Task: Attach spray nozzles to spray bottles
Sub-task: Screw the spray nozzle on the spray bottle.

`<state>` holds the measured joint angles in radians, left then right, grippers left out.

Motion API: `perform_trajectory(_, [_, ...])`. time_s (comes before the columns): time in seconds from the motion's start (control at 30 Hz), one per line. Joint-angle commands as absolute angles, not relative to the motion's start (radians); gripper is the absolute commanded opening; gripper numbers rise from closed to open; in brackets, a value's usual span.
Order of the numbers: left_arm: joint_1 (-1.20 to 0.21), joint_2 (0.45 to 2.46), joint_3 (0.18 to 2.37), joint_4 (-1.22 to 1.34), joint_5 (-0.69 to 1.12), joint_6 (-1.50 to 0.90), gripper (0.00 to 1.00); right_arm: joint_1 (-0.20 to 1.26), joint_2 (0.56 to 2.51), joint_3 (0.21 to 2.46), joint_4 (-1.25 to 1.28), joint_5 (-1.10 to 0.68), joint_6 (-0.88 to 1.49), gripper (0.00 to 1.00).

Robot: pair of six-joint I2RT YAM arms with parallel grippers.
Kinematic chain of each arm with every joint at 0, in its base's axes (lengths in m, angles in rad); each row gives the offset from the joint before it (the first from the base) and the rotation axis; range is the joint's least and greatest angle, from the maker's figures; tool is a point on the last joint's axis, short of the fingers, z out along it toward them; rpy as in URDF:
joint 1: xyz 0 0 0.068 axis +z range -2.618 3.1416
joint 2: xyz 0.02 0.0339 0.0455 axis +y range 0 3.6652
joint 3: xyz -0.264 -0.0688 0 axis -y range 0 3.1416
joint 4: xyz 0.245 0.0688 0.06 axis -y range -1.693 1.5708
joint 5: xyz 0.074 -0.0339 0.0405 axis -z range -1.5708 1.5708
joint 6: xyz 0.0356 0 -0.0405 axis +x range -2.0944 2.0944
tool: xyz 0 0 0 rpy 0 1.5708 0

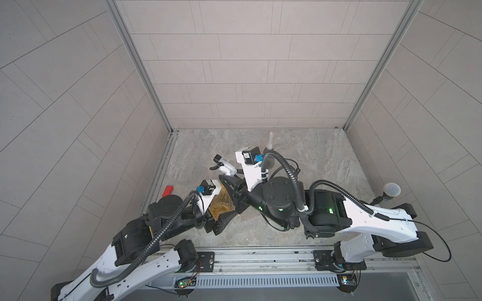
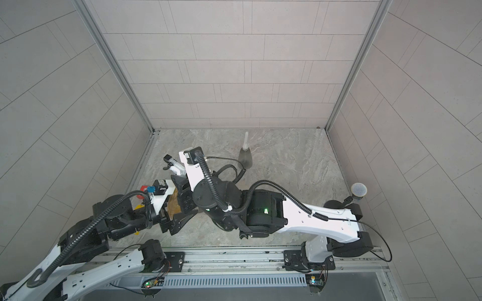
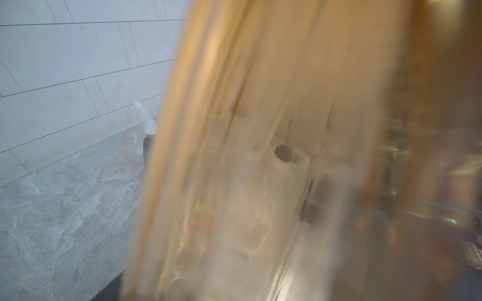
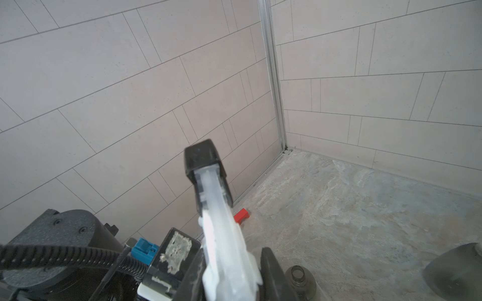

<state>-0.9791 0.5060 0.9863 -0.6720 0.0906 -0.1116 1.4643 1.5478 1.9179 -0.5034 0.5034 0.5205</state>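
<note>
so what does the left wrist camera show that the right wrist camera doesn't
Only the left wrist view: the translucent orange-amber plastic bottle, blurred and filling most of the frame, plus a white spray nozzle fitted on a smoky grey plastic bottle. Only the right wrist view: the black-and-white trigger spray nozzle gripped in the right end effector, a small red block and an uncapped smoky grey bottle. Both: the grey marbled tabletop and tiled walls.

A translucent orange-amber cone-shaped plastic bottle (image 1: 220, 206) looks golden with darker amber streaks. A black-and-white plastic trigger spray nozzle (image 4: 216, 208) has a black tip and a milky white body. A smoky grey translucent cone-shaped bottle (image 2: 245, 159) carries a white spray nozzle (image 2: 246, 139). A small red block (image 1: 168, 191) lies on the grey-beige marbled stone surface (image 1: 326, 161). The walls (image 1: 247, 65) are pale beige-grey tiles in a staggered pattern.
</note>
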Motion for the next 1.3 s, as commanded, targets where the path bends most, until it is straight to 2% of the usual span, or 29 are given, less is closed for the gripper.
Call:
perform_trajectory(0.0, [-0.972, 0.513, 1.024, -0.504, 0.093, -0.107, 0.0, 1.508, 1.659, 1.96, -0.782, 0.313, 0.49, 0.14])
perform_trajectory(0.3, [-0.973, 0.517, 1.069, -0.584, 0.078, -0.054, 0.0, 1.475, 1.724, 2.065, -0.94, 0.188, 0.483, 0.16])
perform_trajectory(0.43, [-0.972, 0.503, 1.064, -0.572, 0.052, -0.053, 0.0, 1.475, 1.737, 2.096, -0.97, 0.228, 0.511, 0.16])
perform_trajectory(0.63, [-0.971, 0.499, 1.049, -0.535, 0.04, -0.058, 0.0, 1.48, 1.728, 2.014, -0.843, 0.32, 0.672, 0.19])
perform_trajectory(0.77, [-0.972, 0.502, 1.055, -0.548, 0.05, -0.054, 0.0, 1.482, 1.787, 2.119, -0.908, 0.344, 0.668, 0.33])
perform_trajectory(1.0, [-0.973, 0.496, 1.048, -0.559, 0.058, -0.069, 0.0, 1.489, 1.789, 2.223, -0.942, 0.339, 0.55, 0.49])
perform_trajectory(1.17, [-0.972, 0.488, 1.03, -0.529, 0.048, -0.083, 0.0, 1.518, 1.736, 2.2, -0.921, 0.341, 0.479, 0.64])
perform_trajectory(1.27, [-0.972, 0.489, 1.026, -0.519, 0.049, -0.09, 0.0, 1.548, 1.661, 2.133, -0.894, 0.341, 0.43, 0.69])
